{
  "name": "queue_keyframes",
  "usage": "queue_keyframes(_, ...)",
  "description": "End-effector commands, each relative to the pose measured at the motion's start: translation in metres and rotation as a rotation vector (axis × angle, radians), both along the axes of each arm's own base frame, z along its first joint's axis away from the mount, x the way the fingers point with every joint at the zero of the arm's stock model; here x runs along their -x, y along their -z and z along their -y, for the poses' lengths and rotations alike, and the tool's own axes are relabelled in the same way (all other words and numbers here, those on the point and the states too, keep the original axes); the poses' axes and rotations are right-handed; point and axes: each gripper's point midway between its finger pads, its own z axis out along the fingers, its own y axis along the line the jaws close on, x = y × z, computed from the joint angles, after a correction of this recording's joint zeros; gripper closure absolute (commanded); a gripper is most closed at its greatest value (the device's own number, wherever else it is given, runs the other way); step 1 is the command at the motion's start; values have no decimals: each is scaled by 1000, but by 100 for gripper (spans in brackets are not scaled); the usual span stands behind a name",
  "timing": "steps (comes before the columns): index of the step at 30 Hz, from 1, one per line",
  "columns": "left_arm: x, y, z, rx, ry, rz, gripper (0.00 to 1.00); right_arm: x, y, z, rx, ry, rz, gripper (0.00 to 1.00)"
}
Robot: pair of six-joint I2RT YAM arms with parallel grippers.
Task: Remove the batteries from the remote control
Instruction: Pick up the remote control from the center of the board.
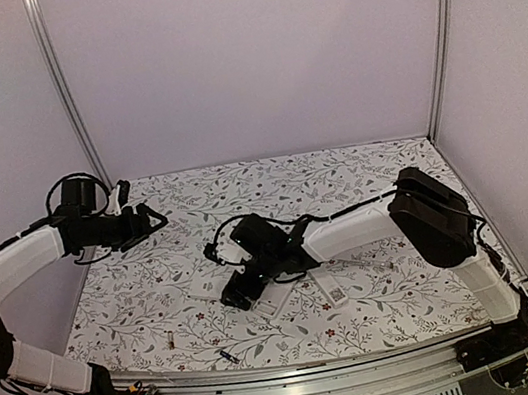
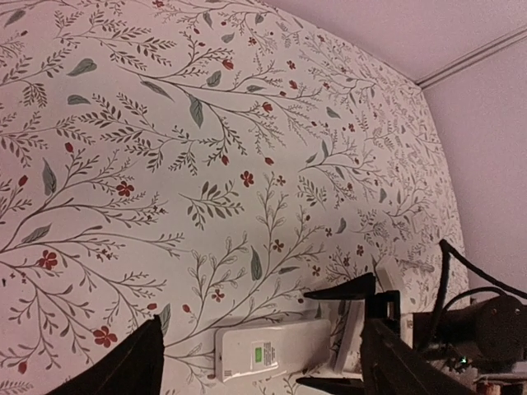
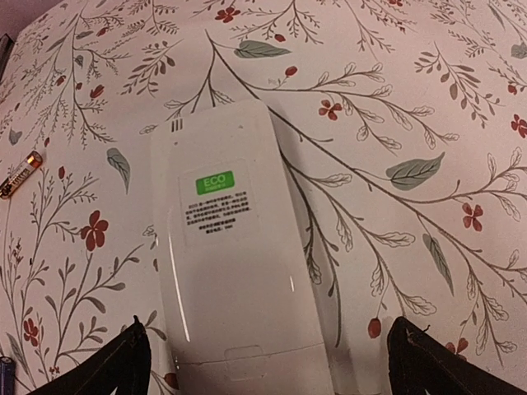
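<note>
A white remote control (image 3: 239, 271) lies back up on the flowered table, with a green ECO sticker and its battery cover shut. My right gripper (image 3: 268, 329) is open and hangs just above the remote's cover end, one finger on each side and not touching it. From the top this remote (image 1: 206, 288) sits mid-table under the right gripper (image 1: 237, 291). A red-orange battery (image 3: 20, 173) lies loose left of the remote, and a dark battery (image 1: 228, 356) lies near the front edge. My left gripper (image 1: 151, 219) is open and empty, raised at the back left. Its camera shows the remote (image 2: 272, 350).
Two more white remotes (image 1: 276, 299) (image 1: 333, 293) lie right of the one under the right gripper. A red-orange battery (image 1: 170, 342) rests front left. Pale walls close the table on three sides. The right arm (image 1: 350, 229) stretches across the middle.
</note>
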Motion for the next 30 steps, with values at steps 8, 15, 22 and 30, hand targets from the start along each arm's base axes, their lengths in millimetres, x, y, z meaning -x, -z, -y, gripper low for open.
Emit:
queue_keyframes(8,2,13,1,13,5,-40,18,11,41,4,132,-34,67,17)
queue_keyframes(15,2,11,3,20,11,-37,18,23,42,5,115,-63,28,35)
queue_keyframes(22,6,9,6,24,21,-29,18,25,19,4,31,-56,66,62)
queue_keyframes(30,11,6,21,65,81,-31,18,18,-43,4,-139,20,114,74)
